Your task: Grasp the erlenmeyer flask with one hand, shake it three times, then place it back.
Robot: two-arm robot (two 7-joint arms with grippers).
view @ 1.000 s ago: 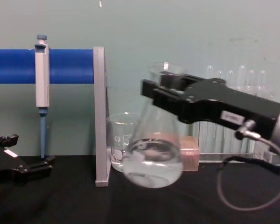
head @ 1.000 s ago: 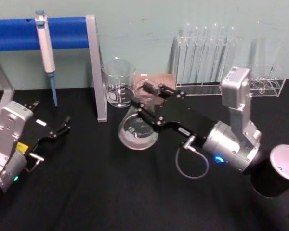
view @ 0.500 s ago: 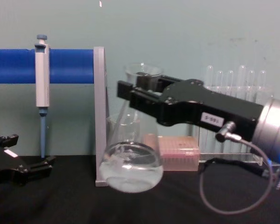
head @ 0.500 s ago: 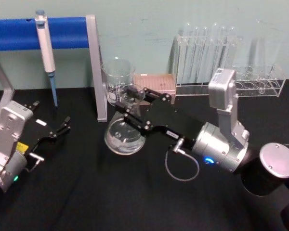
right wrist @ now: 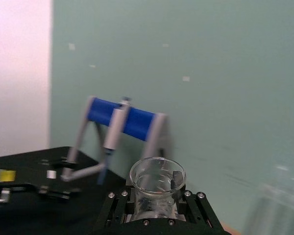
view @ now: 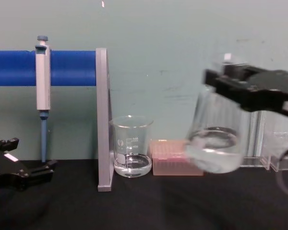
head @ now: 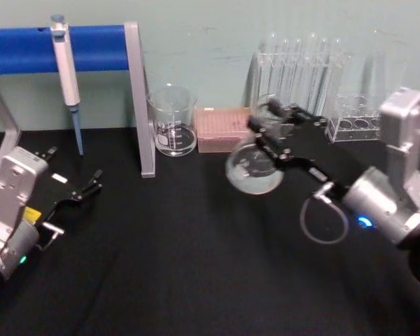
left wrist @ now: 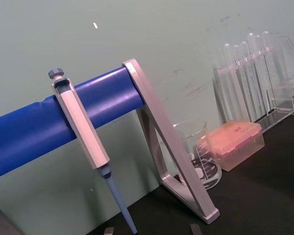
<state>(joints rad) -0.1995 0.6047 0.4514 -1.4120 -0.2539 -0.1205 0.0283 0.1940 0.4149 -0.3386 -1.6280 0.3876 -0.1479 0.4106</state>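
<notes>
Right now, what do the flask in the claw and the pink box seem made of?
Erlenmeyer flask, held in the right claw: clear glossy glass, apparently; liquid shows through its wall. Pink box: probably frosted plastic, translucent and dull. Left claw is parked, open, at the left.

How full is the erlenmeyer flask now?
Partly full: clear liquid fills only the wide base of the erlenmeyer flask held by the right gripper.

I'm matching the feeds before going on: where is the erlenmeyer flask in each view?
Head view: erlenmeyer flask right of centre, neck gripped by the right hand.
Chest view: erlenmeyer flask at right, under the right hand.
Right wrist view: erlenmeyer flask bottom centre, rim up.
Left wrist view: faces the blue bar instead.
Shared landmark: the blue bar.
</notes>
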